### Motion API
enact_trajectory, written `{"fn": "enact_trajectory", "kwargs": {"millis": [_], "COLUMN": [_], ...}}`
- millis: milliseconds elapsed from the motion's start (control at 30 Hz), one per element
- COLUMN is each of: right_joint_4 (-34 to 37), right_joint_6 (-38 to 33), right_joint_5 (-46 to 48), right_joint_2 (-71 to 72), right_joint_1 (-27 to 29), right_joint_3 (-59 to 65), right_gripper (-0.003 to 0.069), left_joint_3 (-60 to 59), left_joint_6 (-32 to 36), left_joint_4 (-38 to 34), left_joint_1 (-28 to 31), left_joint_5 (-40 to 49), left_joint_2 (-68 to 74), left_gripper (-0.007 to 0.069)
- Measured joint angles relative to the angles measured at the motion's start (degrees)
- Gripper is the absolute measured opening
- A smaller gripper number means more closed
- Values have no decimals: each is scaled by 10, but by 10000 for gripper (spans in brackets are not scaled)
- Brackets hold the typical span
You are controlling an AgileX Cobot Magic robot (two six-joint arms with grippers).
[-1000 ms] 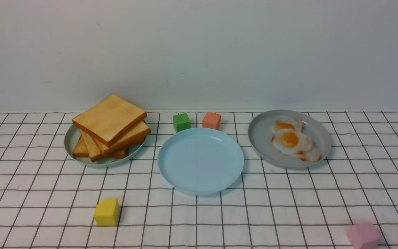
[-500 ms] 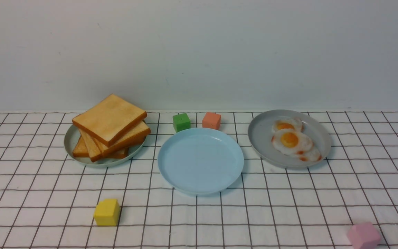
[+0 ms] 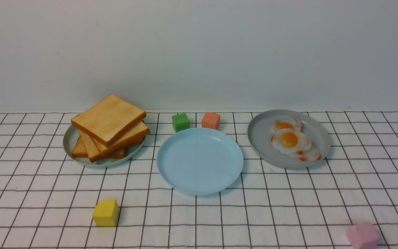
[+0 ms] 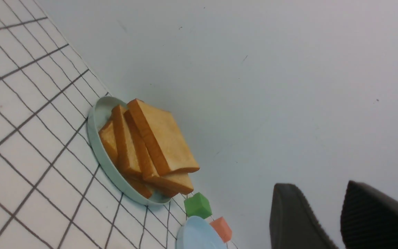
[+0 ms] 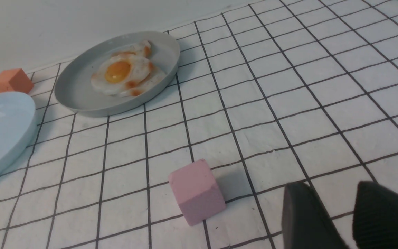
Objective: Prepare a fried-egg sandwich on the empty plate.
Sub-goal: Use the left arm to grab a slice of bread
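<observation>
Blue plate [image 3: 199,160] sits mid-bench

Left claw [image 4: 320,193] and right claw [image 5: 332,188] stand with jaws apart, gripping nothing. Nearest on the bench [image 3: 288,207]: yellow cube [image 3: 106,212] left, pink cube [image 3: 363,236] right. Flanking the plate: toast [image 3: 109,119] left, eggs [image 3: 290,140] right. Just beyond it: green cube [image 3: 180,122], orange cube [image 3: 210,120].

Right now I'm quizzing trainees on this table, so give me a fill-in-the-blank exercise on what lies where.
1. The toast is piled on the robot's ____ side.
2. The grey plate holds fried ____.
3. The middle plate is coloured light ____.
4. The front-right cube is ____.
Missing words: left; eggs; blue; pink.
</observation>
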State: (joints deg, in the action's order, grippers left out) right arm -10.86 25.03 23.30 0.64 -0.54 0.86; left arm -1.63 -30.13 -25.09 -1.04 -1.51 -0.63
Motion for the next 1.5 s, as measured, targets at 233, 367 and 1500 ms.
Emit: {"fn": "enact_trajectory", "kwargs": {"millis": [233,367,1500], "right_joint_4": [0,-3,-61], "right_joint_6": [0,0,-33], "right_joint_5": [0,-1,461], "right_joint_2": [0,0,-421], "right_joint_1": [0,0,-366], "right_joint_3": [0,0,-577], "right_gripper": [241,241,2], "left_joint_3": [133,280,872], "left_joint_6": [56,131,349], "left_joint_4": [80,115,202], "left_joint_1": [0,0,-160], "left_joint_5": [76,234,521], "left_joint_2": [178,337,957], "left_gripper": [85,67,-13]}}
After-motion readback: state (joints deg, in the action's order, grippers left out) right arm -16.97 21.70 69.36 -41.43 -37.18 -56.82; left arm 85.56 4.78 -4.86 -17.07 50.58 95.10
